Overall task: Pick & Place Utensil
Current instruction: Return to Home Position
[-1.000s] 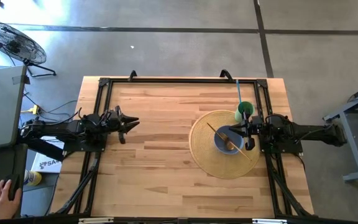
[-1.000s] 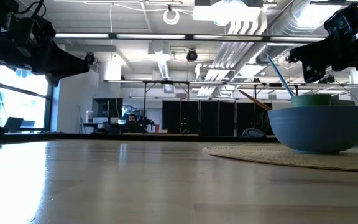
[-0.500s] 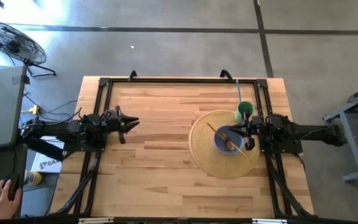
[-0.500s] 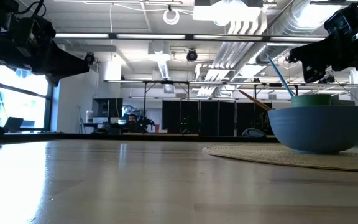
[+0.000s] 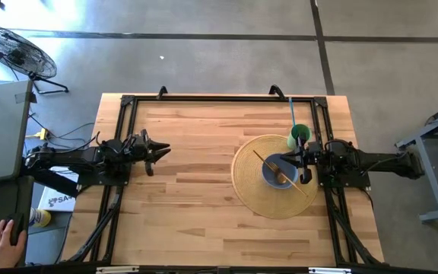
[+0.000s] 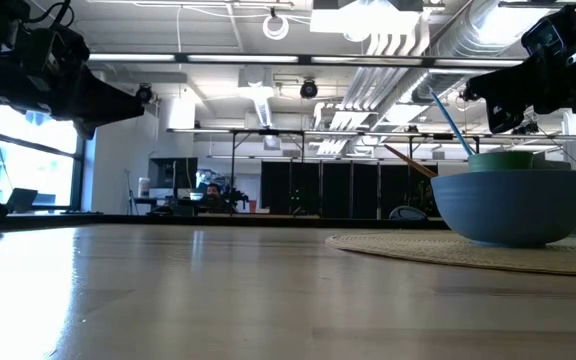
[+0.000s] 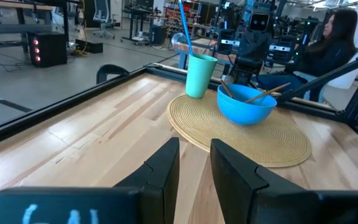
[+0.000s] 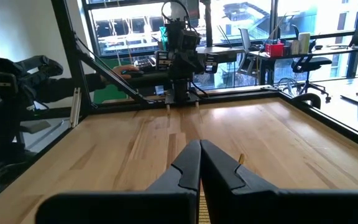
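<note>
A blue bowl (image 5: 277,172) stands on a round woven mat (image 5: 248,183) at the table's right. Two wooden utensils lie slanted in the bowl, resting on its rim, with their handles sticking out on opposite sides over the mat; they also show in the left wrist view (image 7: 257,94). A green cup (image 5: 299,136) holding a blue straw (image 5: 291,114) stands at the mat's far edge. My right gripper (image 5: 301,165) is shut and empty, hovering above the bowl's right rim. My left gripper (image 5: 163,151) hovers over the table's left half, slightly open and empty.
A black metal frame (image 5: 204,99) runs around the table's edges. Bare wood (image 5: 196,198) lies between the two arms. A person sits beyond the table's right side in the left wrist view (image 7: 328,43). A hand (image 5: 2,236) shows off the table's near left.
</note>
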